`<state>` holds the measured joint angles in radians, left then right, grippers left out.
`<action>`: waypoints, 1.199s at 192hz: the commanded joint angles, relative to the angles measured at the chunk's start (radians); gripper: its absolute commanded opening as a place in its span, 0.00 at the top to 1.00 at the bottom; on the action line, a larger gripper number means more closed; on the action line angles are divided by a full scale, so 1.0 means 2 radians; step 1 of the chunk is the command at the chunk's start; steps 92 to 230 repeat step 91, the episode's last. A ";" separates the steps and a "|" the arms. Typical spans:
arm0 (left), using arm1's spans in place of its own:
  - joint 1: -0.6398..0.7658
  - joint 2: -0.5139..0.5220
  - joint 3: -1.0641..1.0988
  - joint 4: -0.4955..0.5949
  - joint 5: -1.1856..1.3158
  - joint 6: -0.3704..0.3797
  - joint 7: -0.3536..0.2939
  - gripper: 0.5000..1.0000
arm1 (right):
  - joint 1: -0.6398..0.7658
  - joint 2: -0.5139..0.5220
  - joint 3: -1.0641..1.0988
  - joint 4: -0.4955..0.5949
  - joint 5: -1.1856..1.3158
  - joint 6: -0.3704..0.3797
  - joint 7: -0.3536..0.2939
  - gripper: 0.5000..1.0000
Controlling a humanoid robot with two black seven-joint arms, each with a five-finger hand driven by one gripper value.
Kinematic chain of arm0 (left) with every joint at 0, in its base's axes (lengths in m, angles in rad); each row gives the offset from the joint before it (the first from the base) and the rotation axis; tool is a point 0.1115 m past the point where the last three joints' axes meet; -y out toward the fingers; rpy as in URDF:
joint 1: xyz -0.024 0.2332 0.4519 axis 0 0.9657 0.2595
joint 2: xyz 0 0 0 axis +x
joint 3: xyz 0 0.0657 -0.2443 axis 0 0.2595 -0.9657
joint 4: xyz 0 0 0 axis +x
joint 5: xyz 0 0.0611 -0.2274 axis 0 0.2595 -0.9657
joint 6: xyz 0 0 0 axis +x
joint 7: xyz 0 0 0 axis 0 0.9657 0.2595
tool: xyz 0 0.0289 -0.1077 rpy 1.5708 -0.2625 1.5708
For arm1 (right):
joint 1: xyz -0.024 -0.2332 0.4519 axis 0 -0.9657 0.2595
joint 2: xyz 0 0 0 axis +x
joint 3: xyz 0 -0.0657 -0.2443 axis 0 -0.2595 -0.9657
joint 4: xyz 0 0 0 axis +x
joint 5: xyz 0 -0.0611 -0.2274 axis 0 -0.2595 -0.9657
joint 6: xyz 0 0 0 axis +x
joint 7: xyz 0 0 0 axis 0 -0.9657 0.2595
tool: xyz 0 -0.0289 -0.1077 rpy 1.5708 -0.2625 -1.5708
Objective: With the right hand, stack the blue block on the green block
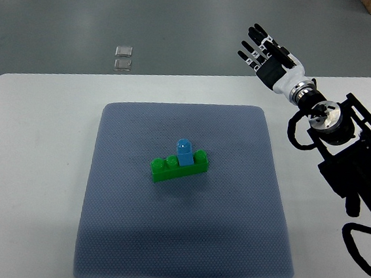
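A small blue block [185, 151] stands on top of a long green block [179, 166] near the middle of the grey-blue mat [182, 244]. My right hand [262, 50] is raised over the table's far right edge, well away from both blocks. Its fingers are spread and hold nothing. The right arm [343, 141] runs down the picture's right side. No left arm shows.
The mat lies on a white table [32, 164]. Two small clear pieces [123, 57] sit on the grey floor beyond the table's far edge.
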<state>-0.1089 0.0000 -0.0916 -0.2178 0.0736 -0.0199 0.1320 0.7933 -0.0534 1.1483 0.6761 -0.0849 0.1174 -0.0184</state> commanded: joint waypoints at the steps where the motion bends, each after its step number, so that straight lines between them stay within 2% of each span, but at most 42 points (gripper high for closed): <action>1: 0.001 0.000 0.000 0.000 0.000 0.000 0.000 0.00 | -0.009 0.010 0.002 -0.027 0.049 0.027 0.025 0.17; 16: 0.001 0.000 0.000 0.000 0.000 0.000 0.000 0.00 | -0.017 0.017 0.001 -0.037 0.068 0.046 0.036 0.17; 51: 0.001 0.000 0.000 -0.001 0.000 0.000 0.000 0.00 | -0.030 0.027 0.000 -0.053 0.069 0.050 0.052 0.17; 230: 0.001 0.000 0.000 -0.001 0.000 0.000 0.000 0.00 | -0.031 0.027 -0.007 -0.057 0.068 0.049 0.053 0.17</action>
